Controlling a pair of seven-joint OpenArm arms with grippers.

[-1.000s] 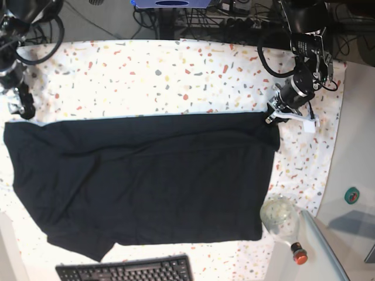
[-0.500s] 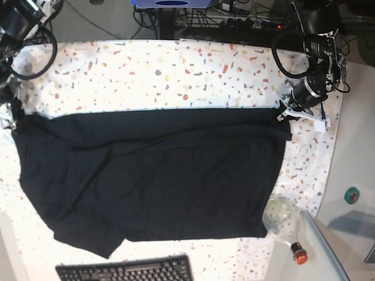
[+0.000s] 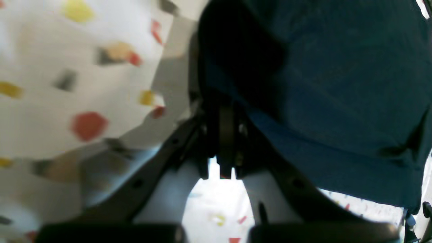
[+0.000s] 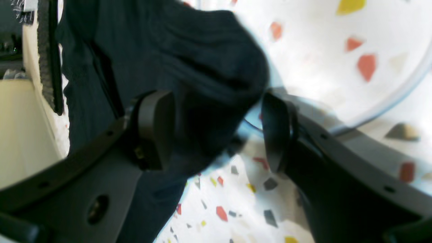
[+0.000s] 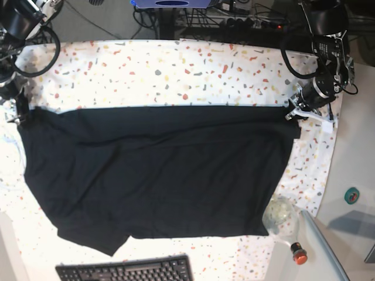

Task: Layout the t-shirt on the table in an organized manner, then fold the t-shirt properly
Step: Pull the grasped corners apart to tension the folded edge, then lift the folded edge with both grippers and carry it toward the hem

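Observation:
The black t-shirt [image 5: 158,170] lies spread wide across the speckled table [image 5: 176,70], its top edge stretched nearly straight between both arms. On the base view's right, my left gripper [image 5: 295,112] pinches the shirt's upper corner. In the left wrist view its jaws [image 3: 226,141] are shut on the cloth edge [image 3: 337,84]. At the base view's left edge sits my right gripper [image 5: 17,114]. The right wrist view shows it [image 4: 216,114] standing wide apart, with a bunch of the shirt [image 4: 189,50] between the pads [image 4: 155,130].
A black keyboard [image 5: 126,270] lies at the front edge below the shirt. A clear glass bottle with a red cap [image 5: 284,222] lies by the shirt's lower right corner. A green tape roll [image 5: 351,195] sits on the grey side surface. Cables run behind the table.
My left arm and the shirt have shifted to the right in the base view. The shirt's top edge has moved up and been pulled straighter.

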